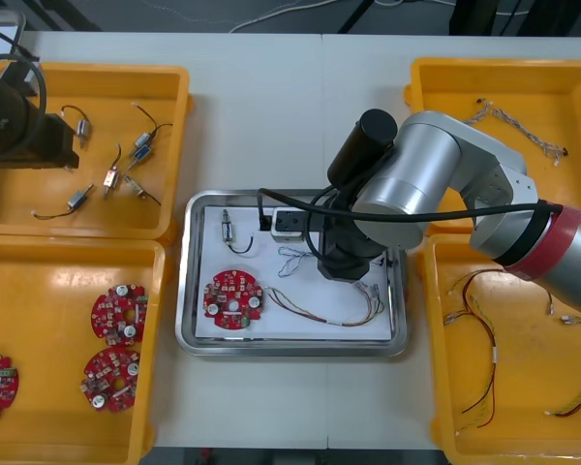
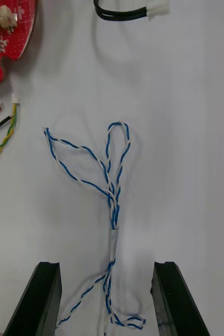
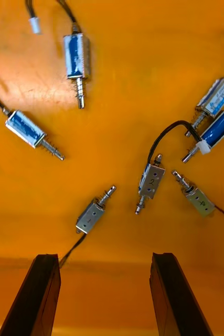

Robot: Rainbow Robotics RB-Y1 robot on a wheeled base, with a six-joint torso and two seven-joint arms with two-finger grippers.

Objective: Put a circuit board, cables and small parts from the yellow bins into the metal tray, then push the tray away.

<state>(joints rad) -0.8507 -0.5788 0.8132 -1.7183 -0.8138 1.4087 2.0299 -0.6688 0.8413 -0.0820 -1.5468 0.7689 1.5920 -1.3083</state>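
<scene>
The metal tray [image 1: 189, 291], white inside, holds a round red circuit board [image 1: 233, 298], a small metal part [image 1: 228, 228], a black cable [image 1: 269, 218], a red and yellow cable [image 1: 329, 312] and a twisted blue and white cable [image 1: 295, 258]. My right arm [image 1: 407, 179] reaches over the tray. Its gripper [image 2: 107, 268] is open, and the blue and white cable [image 2: 112, 205] lies flat on the white floor between the fingers [image 2: 41, 299], touching neither. My left gripper [image 3: 104, 260] hangs open above several small metal parts [image 3: 152, 181] in the far left bin [image 1: 174, 87].
The near left bin [image 1: 68, 281] holds several red boards [image 1: 119, 314]. On the right, the far bin [image 1: 445, 82] holds a twisted cable [image 1: 518, 126] and the near bin [image 1: 445, 387] holds red and yellow cables [image 1: 479, 320]. In the right wrist view the board's edge [image 2: 4, 31] lies beyond the fingers.
</scene>
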